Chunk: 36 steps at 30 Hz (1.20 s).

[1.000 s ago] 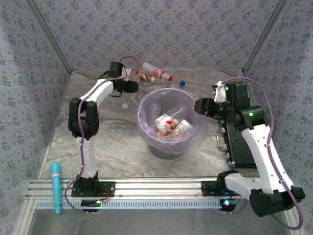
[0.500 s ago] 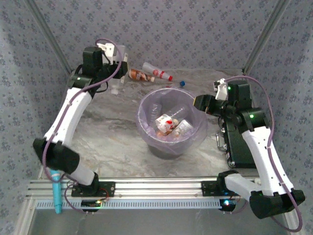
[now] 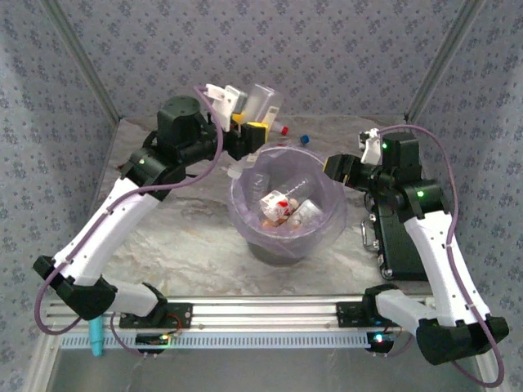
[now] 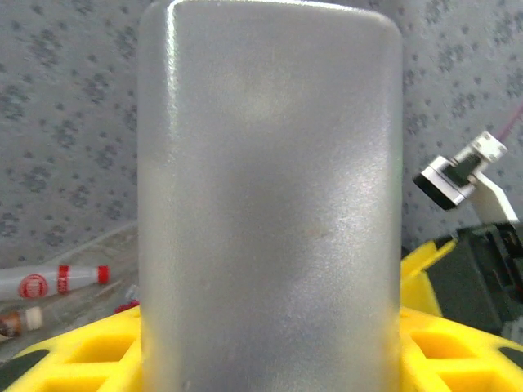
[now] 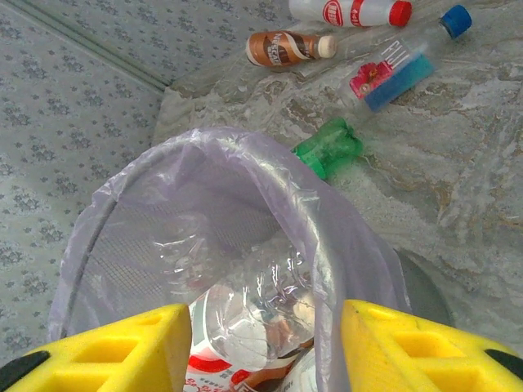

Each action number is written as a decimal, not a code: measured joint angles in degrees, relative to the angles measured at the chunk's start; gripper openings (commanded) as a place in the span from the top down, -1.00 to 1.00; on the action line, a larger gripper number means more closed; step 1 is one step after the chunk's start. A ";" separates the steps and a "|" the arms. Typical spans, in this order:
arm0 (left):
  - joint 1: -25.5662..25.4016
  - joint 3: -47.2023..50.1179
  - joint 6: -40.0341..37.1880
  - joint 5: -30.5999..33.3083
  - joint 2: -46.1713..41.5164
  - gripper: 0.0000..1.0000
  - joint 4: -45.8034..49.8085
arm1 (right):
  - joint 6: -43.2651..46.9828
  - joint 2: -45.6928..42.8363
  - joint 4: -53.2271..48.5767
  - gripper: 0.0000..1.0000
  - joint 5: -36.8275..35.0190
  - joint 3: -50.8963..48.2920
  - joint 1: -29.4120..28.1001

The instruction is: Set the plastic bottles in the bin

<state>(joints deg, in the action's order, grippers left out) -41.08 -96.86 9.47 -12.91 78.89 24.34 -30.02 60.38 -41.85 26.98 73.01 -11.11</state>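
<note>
A frosted, translucent bottle (image 4: 270,204) is gripped by the left tool (image 3: 249,131) above the lavender-lined bin (image 3: 327,222); the right tool (image 5: 265,343) is held open, empty.

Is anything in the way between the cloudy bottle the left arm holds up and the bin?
Nothing visible does. The frosted bottle hangs in the left jaws, raised by the far-left rim of the bin, whose mouth is open. The right jaws hover at its right rim, off the path.
</note>
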 measured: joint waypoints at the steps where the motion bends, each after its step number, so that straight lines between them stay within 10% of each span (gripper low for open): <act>1: -0.81 -1.20 -0.35 -0.63 1.07 0.33 0.96 | 0.02 0.00 -0.24 -0.07 0.00 0.26 0.11; 24: -4.31 6.14 -0.59 -6.05 10.54 0.36 8.76 | 1.95 1.05 -4.59 -0.10 0.28 5.14 0.17; 36: -5.60 6.73 -0.66 -5.95 10.54 -0.38 10.36 | 2.21 10.08 -1.55 0.02 -1.70 13.38 -9.42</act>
<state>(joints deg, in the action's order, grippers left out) -46.68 -90.13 8.82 -18.85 89.43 34.70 -27.81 70.46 -43.40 25.28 86.39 -20.53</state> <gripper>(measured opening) 0.651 0.506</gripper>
